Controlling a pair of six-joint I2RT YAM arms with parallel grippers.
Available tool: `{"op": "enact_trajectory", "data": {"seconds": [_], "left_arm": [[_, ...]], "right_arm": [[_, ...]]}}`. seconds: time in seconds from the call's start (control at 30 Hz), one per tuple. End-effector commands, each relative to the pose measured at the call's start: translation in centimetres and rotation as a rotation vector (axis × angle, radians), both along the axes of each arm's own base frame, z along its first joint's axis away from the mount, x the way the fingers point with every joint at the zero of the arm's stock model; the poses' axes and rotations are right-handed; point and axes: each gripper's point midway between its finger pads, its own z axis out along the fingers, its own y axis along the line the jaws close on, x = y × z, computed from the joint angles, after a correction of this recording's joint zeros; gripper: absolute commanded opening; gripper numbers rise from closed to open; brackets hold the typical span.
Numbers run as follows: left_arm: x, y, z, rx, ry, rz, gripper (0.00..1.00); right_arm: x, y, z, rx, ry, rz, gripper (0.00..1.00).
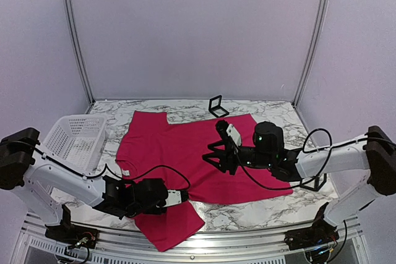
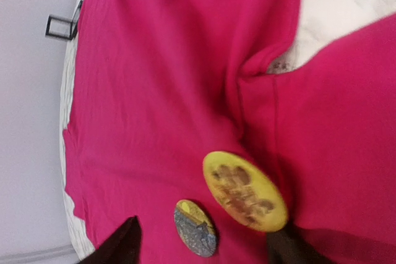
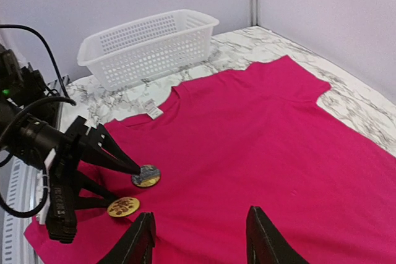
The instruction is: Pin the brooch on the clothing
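The left gripper (image 3: 124, 187) sits low over the near part of the shirt, by a sleeve seam. Its black fingers are spread wide and nothing is clamped between them. One fingertip is at the rim of a small round blue-grey brooch with a yellow edge (image 3: 146, 176). The other is just beside a larger round yellow brooch printed in brown (image 3: 122, 206). Both discs lie flat and near each other on the large magenta-pink soft-fabric T-shirt (image 3: 260, 146). Whether either pin has gone through the cloth I cannot tell from here. The right gripper (image 3: 201, 239) hovers over the middle of the shirt, jaws apart and empty. The shirt is spread across the white-and-grey marbled table (image 3: 247, 44), its white neck label (image 3: 153, 111) toward a white perforated plastic basket (image 3: 148, 41).

The brooches look light, stiff and smooth-faced, so I would take one by its rim, not its face. The fabric is limp and will probably bunch or lift with the badge, so it likely wants holding down beside the pin.
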Motion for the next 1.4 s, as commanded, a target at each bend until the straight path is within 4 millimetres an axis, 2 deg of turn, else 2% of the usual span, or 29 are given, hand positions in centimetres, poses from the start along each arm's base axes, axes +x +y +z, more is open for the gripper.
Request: {"op": "enact_trajectory", "data": {"seconds": [0.0,0.17,0.27,0.3,0.33,0.37,0.43,0.5,0.57,0.6,0.7,0.8,0.9,0.97,1.03,1.17,1.23,1.37], "left_arm": [[-0.3,2.7,0.7,0.079,0.011,0.118,0.97],[-1.4,2.7,4.2,-0.008,0.084,0.119,0.99],[-2.9,1.9,6.5,-0.105,0.204,0.058,0.99],[-2.3,1.8,7.7,-0.171,0.226,0.073,0.99],[-0.8,1.9,9.3,-0.269,0.224,0.123,0.99],[2.0,2.6,11.3,-0.399,0.197,0.226,0.99],[7.7,5.3,13.8,-0.642,0.175,0.478,0.98],[12.3,8.0,14.3,-0.800,0.172,0.689,0.89],[15.7,9.3,13.0,-0.830,0.191,0.819,0.81],[17.1,9.2,11.7,-0.803,0.219,0.856,0.78],[20.8,10.0,6.8,-0.641,0.280,1.002,0.73],[23.5,11.1,2.4,-0.533,0.334,1.103,0.69],[25.8,12.5,-0.6,-0.504,0.350,1.181,0.68],[27.5,13.1,-2.0,-0.484,0.346,1.212,0.68],[29.8,13.3,-2.5,-0.465,0.319,1.236,0.68],[32.0,13.4,-5.1,-0.409,0.351,1.252,0.67],[32.8,13.8,-5.5,-0.389,0.327,1.255,0.67],[34.3,14.4,-4.7,-0.381,0.275,1.254,0.70]], "right_arm": [[2.3,-2.4,-0.4,-0.105,-0.006,-0.181,0.46],[4.4,-4.5,0.0,-0.171,0.006,-0.303,0.47],[7.8,-8.3,-1.1,-0.239,0.112,-0.480,0.48],[9.0,-9.7,-1.4,-0.249,0.156,-0.533,0.46],[10.1,-11.2,-1.9,-0.258,0.195,-0.584,0.44],[10.9,-12.7,-2.7,-0.288,0.236,-0.627,0.39],[12.4,-15.1,-4.2,-0.332,0.292,-0.692,0.26],[13.7,-17.1,-6.0,-0.379,0.348,-0.742,0.15],[14.6,-18.6,-7.9,-0.428,0.398,-0.776,0.04],[15.1,-19.5,-9.0,-0.448,0.423,-0.794,0.00],[16.4,-21.4,-12.0,-0.473,0.503,-0.834,0.00],[17.1,-22.9,-14.1,-0.498,0.567,-0.873,0.00],[17.6,-23.8,-15.4,-0.517,0.593,-0.891,0.00],[17.9,-24.2,-16.0,-0.537,0.595,-0.904,0.00],[18.6,-24.6,-16.5,-0.552,0.607,-0.910,0.00],[20.6,-25.8,-16.7,-0.583,0.593,-0.945,0.00],[21.4,-26.1,-16.5,-0.602,0.570,-0.957,0.00],[22.9,-26.1,-15.5,-0.625,0.537,-0.956,0.00]]}}
